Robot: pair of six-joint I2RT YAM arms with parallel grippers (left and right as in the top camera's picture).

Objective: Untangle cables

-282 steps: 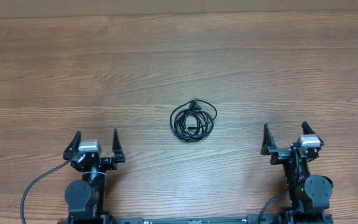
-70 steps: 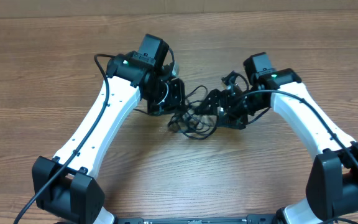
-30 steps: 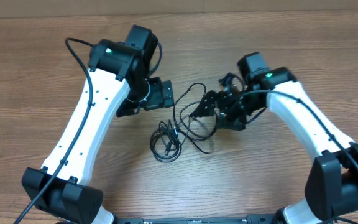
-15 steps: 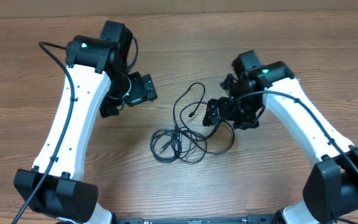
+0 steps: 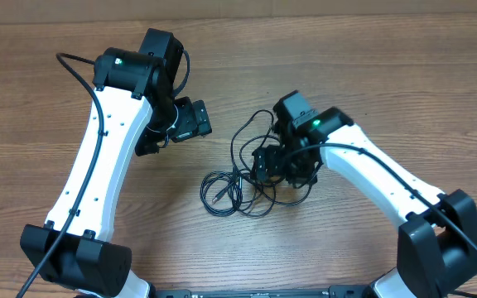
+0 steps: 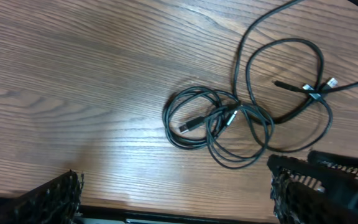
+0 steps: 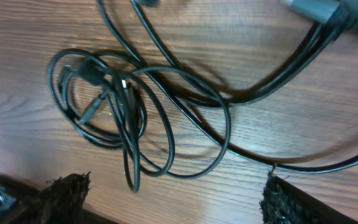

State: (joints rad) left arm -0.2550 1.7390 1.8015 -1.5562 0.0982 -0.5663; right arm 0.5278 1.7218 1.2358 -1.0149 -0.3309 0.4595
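Sprawling across the middle of a wooden surface (image 5: 371, 74), the thin black cables (image 5: 237, 184) lie between two white robot arms in the overhead view. A small tight coil sits nearer the arms' bases, and looser loops trail from it toward the far side. The left arm (image 5: 106, 157) angles up the left of the frame, its left jaws poised beside the loops and clear of them. The right arm (image 5: 363, 170) bends in from the right, its right jaws directly over the right-hand part of the bundle. They do not touch a cord.

Seen from the left wrist camera, the cables (image 6: 219, 121) rest on the surface (image 6: 73, 74) ahead of the arm. The coil is at centre with two silver-tipped plugs (image 6: 191, 124) inside it. A wide loop arches to the upper right, where another plug end lies. The left jaws stand wide open and empty, one fingertip (image 6: 58, 199) in each lower corner.

Seen from the right wrist camera, the cables (image 7: 126, 102) fill the frame close below. The coil is at left with a long loop running off it toward the bottom, and heavier-looking strands sweep to the upper right corner. The right jaws are spread apart, fingertips (image 7: 67, 193) at lower left and lower right. The loop lies between them on the wood, unclamped.
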